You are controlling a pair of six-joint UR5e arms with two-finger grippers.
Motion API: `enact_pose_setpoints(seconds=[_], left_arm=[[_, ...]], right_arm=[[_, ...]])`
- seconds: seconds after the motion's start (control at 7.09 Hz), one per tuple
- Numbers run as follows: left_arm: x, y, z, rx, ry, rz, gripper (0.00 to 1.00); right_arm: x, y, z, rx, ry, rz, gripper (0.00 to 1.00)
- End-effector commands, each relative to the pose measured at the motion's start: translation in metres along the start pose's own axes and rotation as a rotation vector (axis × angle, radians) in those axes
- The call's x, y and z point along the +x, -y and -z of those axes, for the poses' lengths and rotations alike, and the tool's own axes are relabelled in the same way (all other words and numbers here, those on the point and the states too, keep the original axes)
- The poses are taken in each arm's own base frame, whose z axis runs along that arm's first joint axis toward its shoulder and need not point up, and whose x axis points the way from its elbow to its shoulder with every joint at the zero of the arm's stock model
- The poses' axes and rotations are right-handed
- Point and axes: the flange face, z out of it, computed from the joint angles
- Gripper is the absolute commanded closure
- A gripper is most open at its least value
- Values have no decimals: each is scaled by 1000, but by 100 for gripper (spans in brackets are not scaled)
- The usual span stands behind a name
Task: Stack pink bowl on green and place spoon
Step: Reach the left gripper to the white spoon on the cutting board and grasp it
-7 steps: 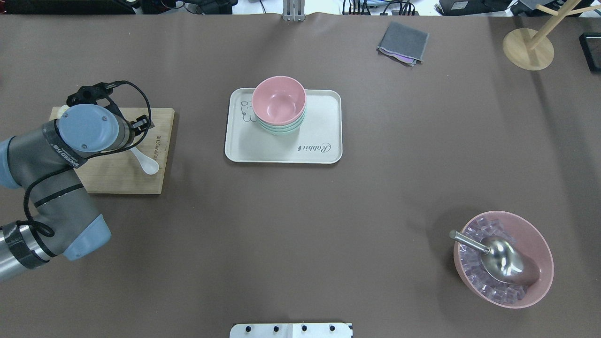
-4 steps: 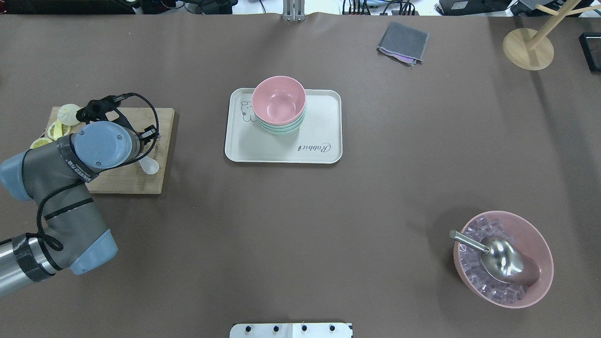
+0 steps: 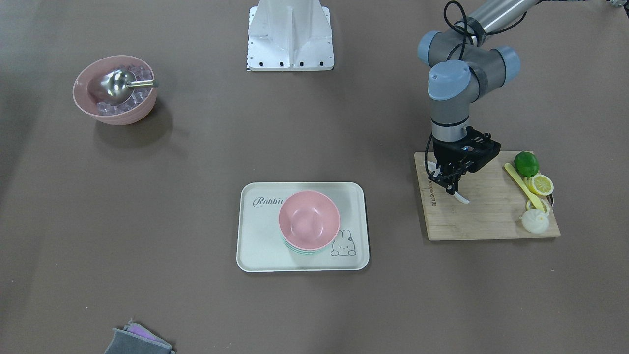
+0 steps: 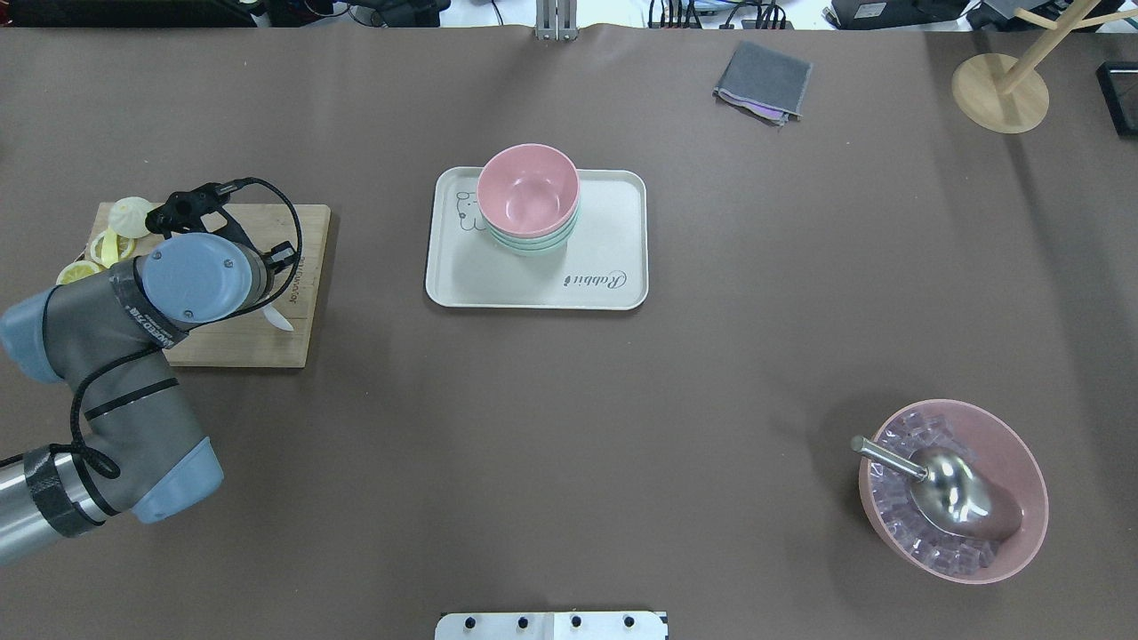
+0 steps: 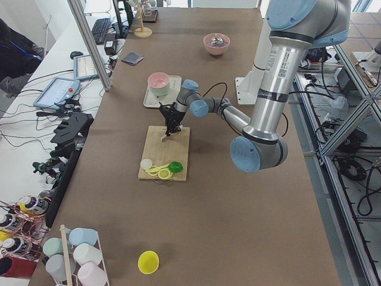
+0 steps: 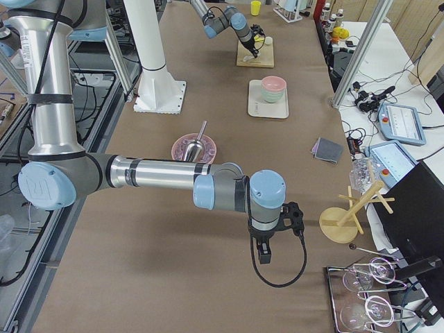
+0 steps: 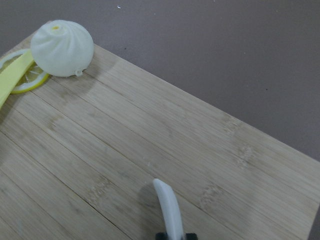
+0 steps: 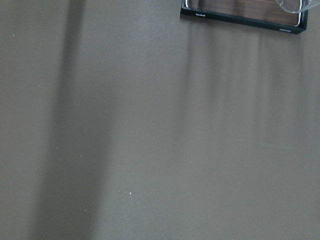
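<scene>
Facing the robot, we see the left gripper point(image 3: 449, 189) clamped on the white plastic spoon point(image 3: 462, 198) over the bamboo cutting board point(image 3: 486, 219); the round pink bowl point(image 3: 309, 219) sits nested in the green bowl point(image 3: 296, 250). From the right side, we cannot tell how the right gripper point(image 6: 263, 254) over the table stands, open or closed.

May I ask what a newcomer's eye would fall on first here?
The pink bowl stacked on a green bowl on the cream rabbit tray, mid-table. Then the left gripper holding a white spoon over the bamboo cutting board, and the large pink bowl of ice with a metal scoop at the robot's right.
</scene>
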Motion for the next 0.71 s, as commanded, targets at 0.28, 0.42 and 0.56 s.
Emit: enact_pose_setpoints(seconds=[0.28,0.42,0.56], left_arm=[[55,10,79,-26,-175,164,100],[90,16,106,-34,-223,269,100],[137,17,130,10,-216,351,100]], right_arm=[[4,-8,-7,-13,5,-14,0],[5,-12,-9,-17,5,-19,0],[5,-14,-9,-18,6,-15,0]])
